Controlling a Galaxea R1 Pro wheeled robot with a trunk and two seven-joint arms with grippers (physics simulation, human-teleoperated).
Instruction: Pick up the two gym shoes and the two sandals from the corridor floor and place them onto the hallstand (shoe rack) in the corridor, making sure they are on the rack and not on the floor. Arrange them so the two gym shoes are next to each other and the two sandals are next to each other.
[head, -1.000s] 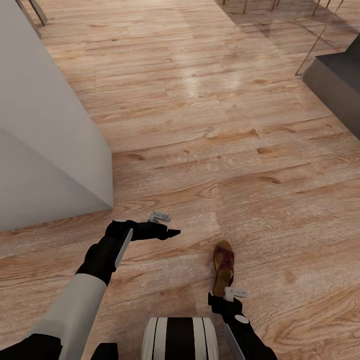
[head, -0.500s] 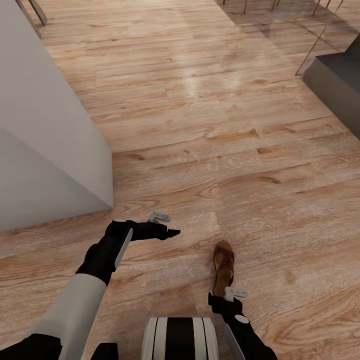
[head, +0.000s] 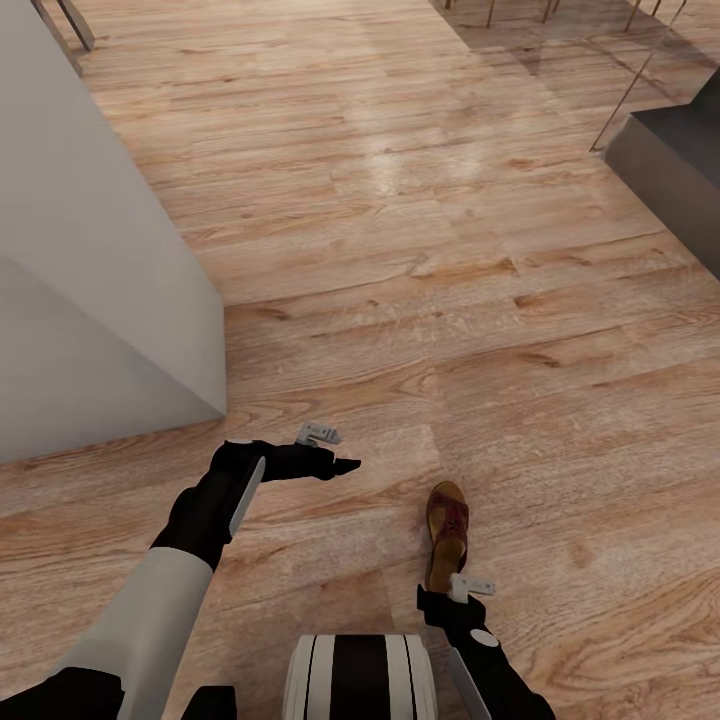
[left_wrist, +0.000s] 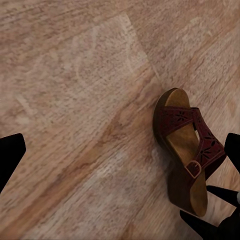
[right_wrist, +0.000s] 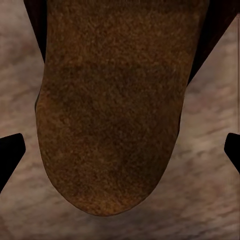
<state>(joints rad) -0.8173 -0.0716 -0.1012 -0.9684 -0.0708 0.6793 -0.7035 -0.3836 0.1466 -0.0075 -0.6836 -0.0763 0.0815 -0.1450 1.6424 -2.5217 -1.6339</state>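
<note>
My right gripper (head: 447, 598) hangs over the sandal's (head: 446, 531) heel on the floor (head: 420, 220), fingers wide, holding nothing. The left gripper (head: 335, 455) hovers apart, empty. Closing on the rounded heel, I risk it slipping out.

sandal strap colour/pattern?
Dark reddish-brown with a cut-out perforated pattern on the sandal strap; clearest in the left wrist view.

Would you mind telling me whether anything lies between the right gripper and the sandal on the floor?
Nothing visible does. The right gripper sits at the heel end of the sandal, which lies alone on the corridor floor. In the right wrist view its open fingertips flank the sandal's heel, with only bare planks around it.
</note>
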